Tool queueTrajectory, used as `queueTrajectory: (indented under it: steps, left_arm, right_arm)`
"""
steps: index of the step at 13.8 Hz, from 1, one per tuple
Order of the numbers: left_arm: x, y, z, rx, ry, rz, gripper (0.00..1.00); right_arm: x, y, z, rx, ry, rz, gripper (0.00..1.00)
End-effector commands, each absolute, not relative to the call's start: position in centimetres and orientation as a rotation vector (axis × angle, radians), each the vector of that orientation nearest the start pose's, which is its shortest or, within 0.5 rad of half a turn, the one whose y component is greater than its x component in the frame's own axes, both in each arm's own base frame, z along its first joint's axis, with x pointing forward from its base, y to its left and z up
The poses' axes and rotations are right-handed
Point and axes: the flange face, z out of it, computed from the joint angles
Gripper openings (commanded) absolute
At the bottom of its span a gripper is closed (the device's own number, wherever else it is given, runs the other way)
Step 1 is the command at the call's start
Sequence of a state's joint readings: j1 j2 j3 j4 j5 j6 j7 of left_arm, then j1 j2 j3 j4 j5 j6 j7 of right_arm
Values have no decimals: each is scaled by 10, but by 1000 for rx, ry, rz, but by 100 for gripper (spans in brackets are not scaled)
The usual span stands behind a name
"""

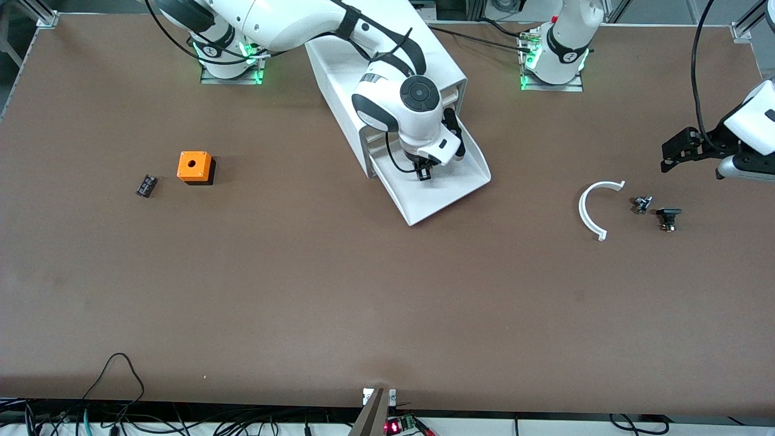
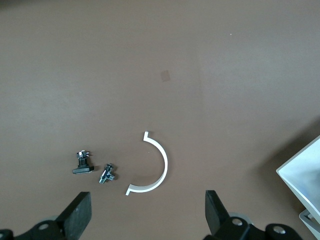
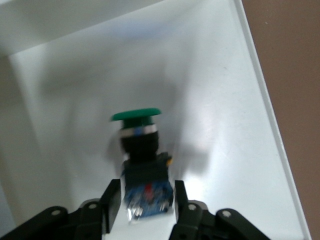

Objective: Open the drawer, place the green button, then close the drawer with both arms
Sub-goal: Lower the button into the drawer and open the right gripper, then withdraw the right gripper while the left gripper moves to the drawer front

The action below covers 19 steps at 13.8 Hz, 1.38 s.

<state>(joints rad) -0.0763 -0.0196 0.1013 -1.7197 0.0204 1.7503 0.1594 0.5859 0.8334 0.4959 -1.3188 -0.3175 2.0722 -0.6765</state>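
Observation:
The white cabinet (image 1: 387, 66) lies on the table with its lowest drawer (image 1: 451, 194) pulled out toward the front camera. My right gripper (image 1: 424, 172) is down in the open drawer. In the right wrist view the button (image 3: 141, 150), green cap and black body, stands between my right gripper's (image 3: 145, 202) fingers (image 3: 111, 202) over the drawer floor (image 3: 215, 100). A thin gap shows on each side of it, so the jaws stand slightly open. My left gripper (image 1: 669, 156) waits wide open and empty over the table at the left arm's end; it also shows in the left wrist view (image 2: 147, 220).
An orange cube with a hole (image 1: 195, 166) and a small black part (image 1: 146, 185) lie toward the right arm's end. A white curved strip (image 1: 596, 209), a small metal part (image 1: 642, 204) and a black part (image 1: 668, 218) lie below my left gripper.

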Motion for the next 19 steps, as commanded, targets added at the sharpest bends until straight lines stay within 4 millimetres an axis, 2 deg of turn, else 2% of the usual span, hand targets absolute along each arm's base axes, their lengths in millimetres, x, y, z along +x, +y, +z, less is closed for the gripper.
queueTrajectory:
  steps: [1,3,5,7,8,9,10,11,12,13,15,17,19]
  left_arm:
    - [562,13,587,-3100,216,-72,100]
    - [562,10,586,-3100,218,-72,100]
    - [569,2,578,-3099,224,-75,100]
    - [576,-12,567,-3097,228,-98,100]
    - [581,-29,556,-3104,170,-91,100]
    - [585,-49,545,-3112,88,-77,100]
    - [584,-79,536,-3119,22,-63,100]
    - [586,-100,522,-3117,-61,-40,100]
    - [589,-109,505,-3115,-158,-20,100]
    - [593,-126,484,-3124,-197,-10,100]
    - [593,-159,433,-3138,-280,-30,100]
    - [588,-178,385,-3148,-432,-71,100]
    - [583,-202,352,-3144,-531,-58,100]
  right_arm:
    - [438,607,281,2122,2422,16,100]
    - [445,608,299,2148,2403,57,100]
    - [463,604,343,2178,2360,143,100]
    - [480,591,385,2297,2268,158,100]
    - [500,574,405,2375,2181,174,100]
    - [513,558,427,2402,2134,209,100]
    - [525,541,451,2426,2087,250,100]
    - [531,526,474,2451,2033,270,100]
    - [542,506,490,2521,1913,269,100]
    - [548,490,503,2600,1770,269,100]
    - [564,455,517,2743,1484,235,100]
    - [591,409,516,2871,1182,169,100]
    - [608,362,502,2998,723,109,100]
